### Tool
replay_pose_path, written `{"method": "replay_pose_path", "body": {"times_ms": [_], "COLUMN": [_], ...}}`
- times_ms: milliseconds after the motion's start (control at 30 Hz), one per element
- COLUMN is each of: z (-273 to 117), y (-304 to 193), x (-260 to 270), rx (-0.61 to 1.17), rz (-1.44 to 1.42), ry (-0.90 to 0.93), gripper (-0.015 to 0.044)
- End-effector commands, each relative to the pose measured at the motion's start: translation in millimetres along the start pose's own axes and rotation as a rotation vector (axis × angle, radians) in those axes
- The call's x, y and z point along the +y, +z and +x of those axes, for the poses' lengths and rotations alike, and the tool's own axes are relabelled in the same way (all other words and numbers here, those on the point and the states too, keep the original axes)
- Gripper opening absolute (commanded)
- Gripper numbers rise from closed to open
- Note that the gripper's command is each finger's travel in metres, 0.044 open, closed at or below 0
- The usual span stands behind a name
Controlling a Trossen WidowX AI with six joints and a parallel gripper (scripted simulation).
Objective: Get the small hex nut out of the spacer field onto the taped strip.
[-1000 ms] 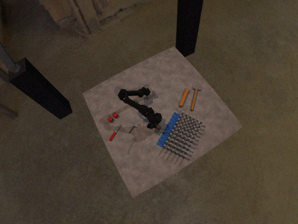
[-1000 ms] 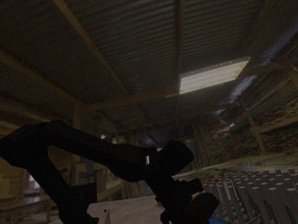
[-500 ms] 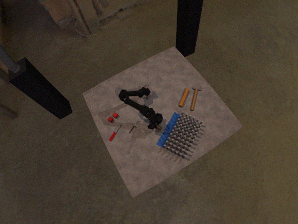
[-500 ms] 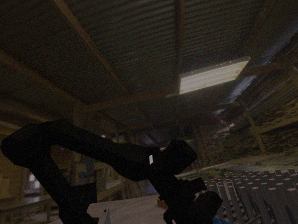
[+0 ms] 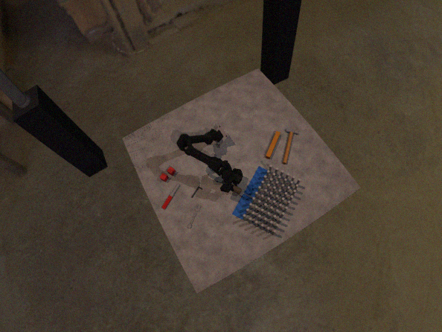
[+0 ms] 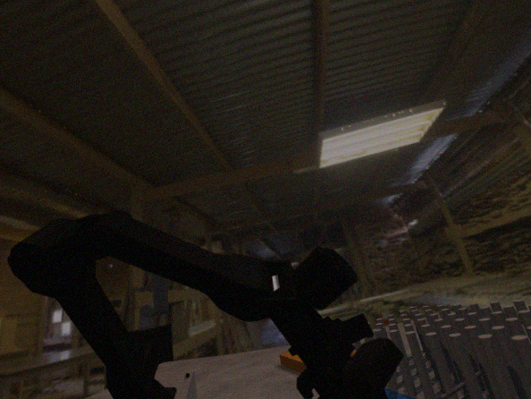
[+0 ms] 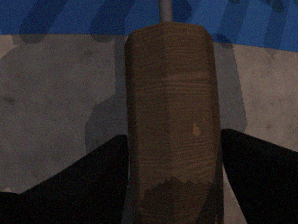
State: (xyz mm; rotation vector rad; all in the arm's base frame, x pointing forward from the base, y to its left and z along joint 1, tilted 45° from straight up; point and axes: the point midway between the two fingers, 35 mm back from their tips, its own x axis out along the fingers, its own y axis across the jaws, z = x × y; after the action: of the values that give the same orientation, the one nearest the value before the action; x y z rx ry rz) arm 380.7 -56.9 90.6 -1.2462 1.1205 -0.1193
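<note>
My gripper (image 5: 232,189) (image 7: 174,142) is shut on the wooden handle (image 7: 172,100) of a tool, one dark finger on each side. The tool's thin metal shaft (image 7: 165,11) runs forward from the handle over the blue taped strip (image 5: 260,173) (image 7: 65,14) towards the spacers. Its far end is hidden or too small to make out. The metal spacers (image 5: 275,205) (image 6: 454,346) stand in several rows just behind the strip, and those I can see look upright. The hex nut cannot be made out in any view.
An orange bar (image 5: 273,145) and a hammer (image 5: 288,148) lie beyond one end of the strip. Across the table (image 5: 208,260) lie two red blocks (image 5: 171,170) (image 5: 164,177), a red-handled tool (image 5: 167,202), a small dark hex key (image 5: 195,192) and a wrench (image 5: 194,216).
</note>
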Motion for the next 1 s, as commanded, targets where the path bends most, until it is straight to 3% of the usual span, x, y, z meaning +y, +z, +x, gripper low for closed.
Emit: {"method": "replay_pose_path", "body": {"times_ms": [0, 967], "z": [0.3, 7.4], "y": [6.6, 23.3], "x": [-2.2, -2.4], "rx": [-0.008, -0.009], "rz": [0.008, 0.009], "ry": [-0.007, -0.007], "gripper": [0.0, 0.0]}}
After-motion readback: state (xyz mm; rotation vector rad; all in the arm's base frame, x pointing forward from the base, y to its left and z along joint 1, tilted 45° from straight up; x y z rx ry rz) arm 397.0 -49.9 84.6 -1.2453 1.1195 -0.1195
